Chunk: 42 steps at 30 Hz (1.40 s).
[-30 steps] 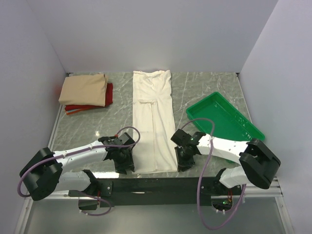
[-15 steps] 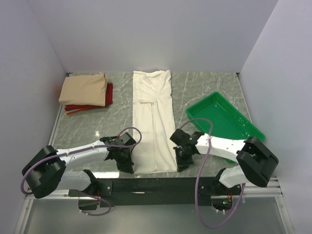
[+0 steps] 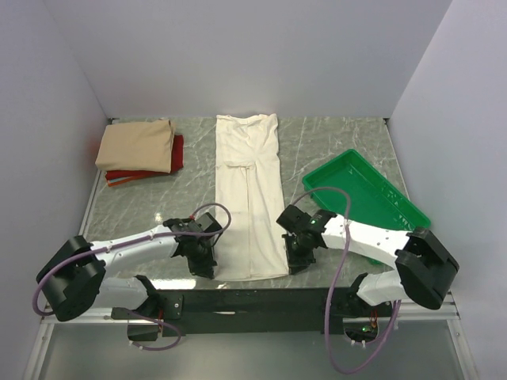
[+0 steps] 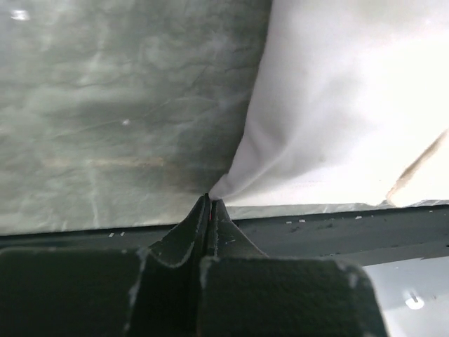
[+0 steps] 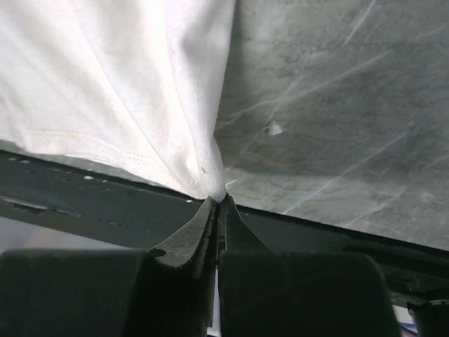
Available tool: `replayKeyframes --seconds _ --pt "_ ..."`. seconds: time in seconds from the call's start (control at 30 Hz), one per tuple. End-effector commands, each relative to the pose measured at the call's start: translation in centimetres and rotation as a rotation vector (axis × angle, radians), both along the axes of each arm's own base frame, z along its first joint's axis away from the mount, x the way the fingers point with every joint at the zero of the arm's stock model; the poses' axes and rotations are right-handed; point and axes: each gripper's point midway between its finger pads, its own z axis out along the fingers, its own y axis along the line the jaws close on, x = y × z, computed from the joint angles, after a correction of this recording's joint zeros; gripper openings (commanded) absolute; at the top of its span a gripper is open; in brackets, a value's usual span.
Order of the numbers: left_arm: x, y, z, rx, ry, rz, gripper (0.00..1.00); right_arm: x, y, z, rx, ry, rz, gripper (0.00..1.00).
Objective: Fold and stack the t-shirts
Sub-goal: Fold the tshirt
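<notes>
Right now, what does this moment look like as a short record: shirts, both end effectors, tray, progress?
cream t-shirt: folded lengthwise into a long strip down the middle of the table
left end effector: shut on the cream t-shirt's near left corner
right end effector: shut on its near right corner
tan t-shirt: folded, far left, lying on the red t-shirt
green tray: right side, nothing in it
progress: three shirts stacked; cream one not yet folded crosswise or stacked

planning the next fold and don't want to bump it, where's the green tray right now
In the top view, the green tray sits on the right side of the table, angled, just right of the long cream shirt laid down the middle.
</notes>
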Motion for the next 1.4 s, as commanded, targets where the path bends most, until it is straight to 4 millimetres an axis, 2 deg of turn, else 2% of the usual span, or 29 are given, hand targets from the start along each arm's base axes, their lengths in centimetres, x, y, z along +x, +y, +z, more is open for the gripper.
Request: replayKeyframes --seconds 0.0,0.2,0.4,0.6,0.73,0.8,0.93,1.0,1.13,1.17,1.2,1.27,1.3,1.33,1.37 --pt "1.3 0.7 1.9 0.041 -0.073 0.003 0.01 1.4 0.4 2.5 0.008 -0.06 -0.019 0.0" --pt "2.6 -0.1 4.0 0.031 -0.121 -0.02 0.01 2.9 0.6 4.2 -0.022 -0.08 -0.033 0.0" --pt "5.3 -0.3 4.6 0.086 -0.178 -0.031 0.0 5.4 0.8 5.4 -0.037 -0.107 -0.05 0.0" --pt "9.2 0.0 4.8 0.111 -0.206 -0.022 0.01 7.9 1.2 5.8 -0.047 -0.124 -0.061 0.0" --pt "12.3 -0.3 5.5 0.112 -0.239 -0.01 0.0 10.2 1.7 6.4 -0.045 -0.149 -0.055 0.0" --pt "13.3 -0.1 5.3 0.119 -0.236 -0.016 0.01 11.3 1.6 6.1 -0.062 -0.142 -0.061 0.0" --pt "16.8 -0.3 5.9 0.089 -0.267 0.008 0.0 14.3 2.1 6.7 -0.063 -0.169 -0.076 0.0" --pt "18.2 0.0 5.4 0.1 -0.261 0.008 0.01 15.6 1.8 6.2 -0.079 -0.159 -0.092 0.0" --pt "22.0 -0.3 5.6 0.096 -0.282 0.017 0.0 19.4 2.3 6.9 -0.074 -0.19 -0.104 0.0" --pt "22.8 -0.3 5.7 0.093 -0.292 0.012 0.0 20.1 2.3 6.2 -0.087 -0.177 -0.104 0.0" --pt "23.8 0.1 5.6 0.091 -0.294 0.026 0.0 21.6 2.4 7.0 -0.073 -0.199 -0.117 0.0" --pt "26.0 -0.4 5.5 0.075 -0.3 0.02 0.0 23.3 2.6 7.2 -0.07 -0.21 -0.117 0.0" --pt "27.8 -0.4 6.4 0.059 -0.333 0.034 0.01 25.2 2.6 7.2 -0.071 -0.217 -0.128 0.0" --pt "28.6 -0.3 5.3 0.072 -0.315 0.025 0.0 26.2 2.6 7.3 -0.071 -0.222 -0.133 0.0" --pt "29.4 -0.3 5.3 0.073 -0.319 0.027 0.01 27.1 2.6 6.1 -0.086 -0.198 -0.137 0.0"
